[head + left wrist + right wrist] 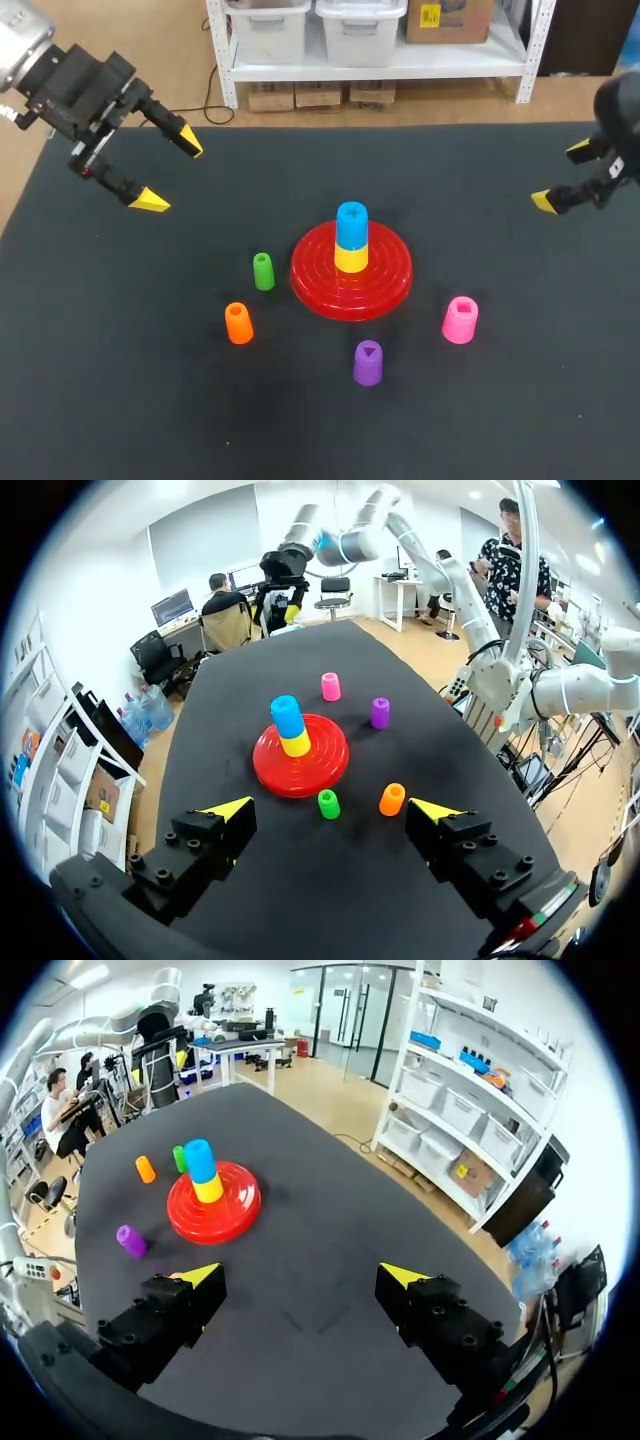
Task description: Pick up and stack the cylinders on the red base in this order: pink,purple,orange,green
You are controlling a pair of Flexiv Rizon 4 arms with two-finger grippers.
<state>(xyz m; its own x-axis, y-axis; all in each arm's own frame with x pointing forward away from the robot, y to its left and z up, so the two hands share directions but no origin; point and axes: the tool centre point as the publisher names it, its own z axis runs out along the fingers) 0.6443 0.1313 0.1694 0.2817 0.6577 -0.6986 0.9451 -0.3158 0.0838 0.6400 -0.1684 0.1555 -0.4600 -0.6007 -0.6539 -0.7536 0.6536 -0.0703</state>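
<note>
Well, both the left gripper (170, 170) and the right gripper (562, 175) hang with jaws spread wide. Just ahead of the left one stand the green cylinder (328, 803) and orange cylinder (392, 799), then the red base (322, 772) bearing a yellow-and-blue stack (290, 726), with the purple cylinder (380, 712) and pink cylinder (330, 686) beyond.

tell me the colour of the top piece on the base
Top piece is blue; clearest in head view.

A robotics lab: two robot arms, the left arm (70, 80) at ten o'clock and the right arm (620, 105) at three, flank a black-covered table (120, 400).
</note>
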